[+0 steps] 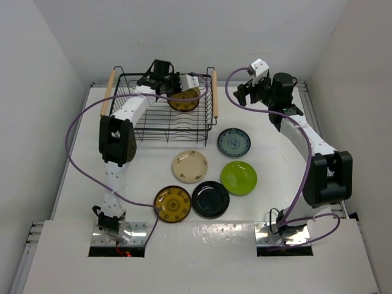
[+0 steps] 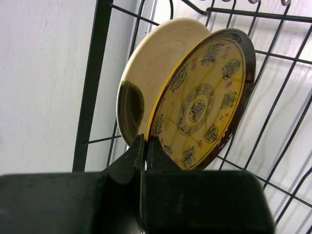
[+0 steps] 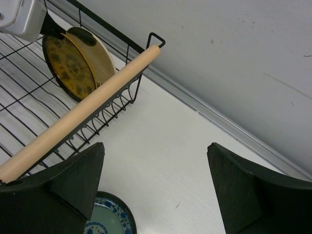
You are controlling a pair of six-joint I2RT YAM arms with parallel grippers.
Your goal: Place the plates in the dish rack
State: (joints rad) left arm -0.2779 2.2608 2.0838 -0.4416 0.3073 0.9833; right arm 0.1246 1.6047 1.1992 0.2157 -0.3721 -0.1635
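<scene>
The black wire dish rack [image 1: 147, 125] stands at the back left. My left gripper [image 1: 182, 90] is inside it near the back right corner, shut on the rim of a mustard-brown patterned plate [image 1: 184, 101] held on edge. In the left wrist view the jaws [image 2: 145, 141] pinch the lower rim of that plate [image 2: 204, 102]. My right gripper [image 1: 246, 93] is open and empty, right of the rack. On the table lie the teal plate [image 1: 234, 142], cream plate [image 1: 190, 166], lime green plate [image 1: 238, 177], black plate [image 1: 210, 199] and a second mustard plate [image 1: 173, 204].
The rack's right wooden handle [image 3: 78, 114] runs just left of my open right gripper [image 3: 156, 146], with the teal plate [image 3: 105, 219] below its left finger. The back wall and a metal rail [image 3: 219, 122] lie close behind. The held plate [image 3: 73, 61] shows inside the rack.
</scene>
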